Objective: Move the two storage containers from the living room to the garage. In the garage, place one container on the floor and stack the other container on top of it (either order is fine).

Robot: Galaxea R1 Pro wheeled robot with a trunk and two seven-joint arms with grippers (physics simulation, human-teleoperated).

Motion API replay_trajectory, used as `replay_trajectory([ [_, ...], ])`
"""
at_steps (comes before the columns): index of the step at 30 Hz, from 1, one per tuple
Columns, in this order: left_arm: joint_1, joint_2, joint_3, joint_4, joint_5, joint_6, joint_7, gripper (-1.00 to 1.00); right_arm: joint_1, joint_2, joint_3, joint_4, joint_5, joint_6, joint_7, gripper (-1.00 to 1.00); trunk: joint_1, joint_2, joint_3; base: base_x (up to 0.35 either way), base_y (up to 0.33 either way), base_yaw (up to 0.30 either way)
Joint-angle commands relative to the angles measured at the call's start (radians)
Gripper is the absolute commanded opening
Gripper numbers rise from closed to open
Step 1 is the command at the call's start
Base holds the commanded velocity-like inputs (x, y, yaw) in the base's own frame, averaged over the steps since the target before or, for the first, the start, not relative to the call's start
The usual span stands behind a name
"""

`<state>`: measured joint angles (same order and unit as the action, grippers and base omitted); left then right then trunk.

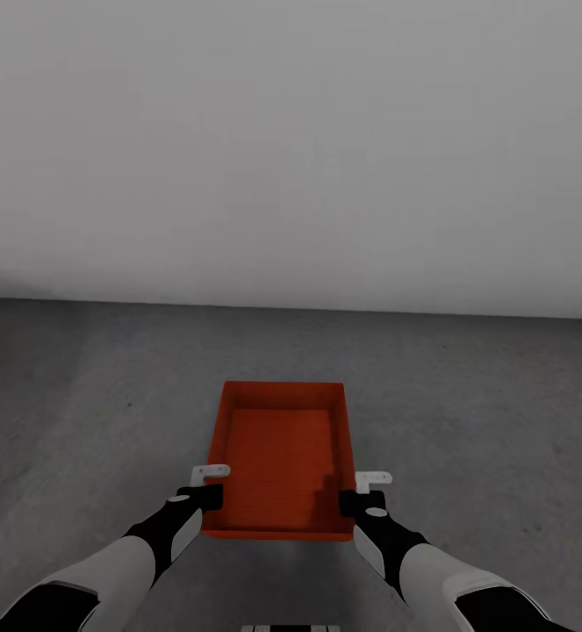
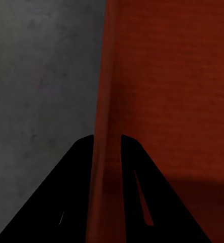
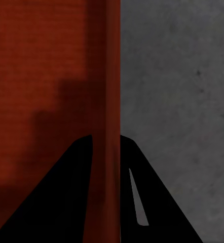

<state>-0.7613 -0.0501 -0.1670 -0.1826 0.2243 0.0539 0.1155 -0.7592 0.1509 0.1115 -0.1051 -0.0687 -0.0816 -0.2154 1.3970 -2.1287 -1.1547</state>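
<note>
With both arms cut off at the frame's bottom edge, the empty orange-red storage container (image 1: 280, 456) sits low in the centre over the dark concrete floor (image 1: 80, 412), the left gripper (image 1: 210, 484) clamped on its left wall and the right gripper (image 1: 362, 491) clamped on its right wall.

The floor (image 1: 501, 421) is dark grey concrete with a rough texture, and it meets a plain pale wall (image 1: 291, 149) at 12 o'clock. One orange-red storage container (image 1: 282, 456) is over it at 6 o'clock; whether it touches the floor I cannot tell.
</note>
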Motion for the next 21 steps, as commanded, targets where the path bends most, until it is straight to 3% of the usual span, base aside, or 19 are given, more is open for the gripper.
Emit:
replay_trajectory([
  [1, -0.001, 0.001, 0.057, -0.006, -0.011, 0.006, 0.042, -1.00, 0.000, -0.002, -0.019, 0.045, -0.011, -0.006, -0.010, -1.00, 0.000, 0.000, -0.001, 0.000, 0.000, 0.000],
  [17, -0.001, 0.001, 0.057, -0.006, -0.011, 0.006, 0.042, -1.00, 0.000, -0.004, -0.019, 0.045, -0.011, -0.006, -0.010, -1.00, 0.000, 0.000, -0.001, 0.000, 0.000, 0.000],
  [21, -0.001, 0.001, 0.058, -0.006, -0.011, 0.006, 0.042, -1.00, 0.000, -0.004, -0.019, 0.045, -0.011, -0.006, -0.010, -1.00, 0.015, -0.028, -0.013, 0.000, 0.000, 0.000],
])
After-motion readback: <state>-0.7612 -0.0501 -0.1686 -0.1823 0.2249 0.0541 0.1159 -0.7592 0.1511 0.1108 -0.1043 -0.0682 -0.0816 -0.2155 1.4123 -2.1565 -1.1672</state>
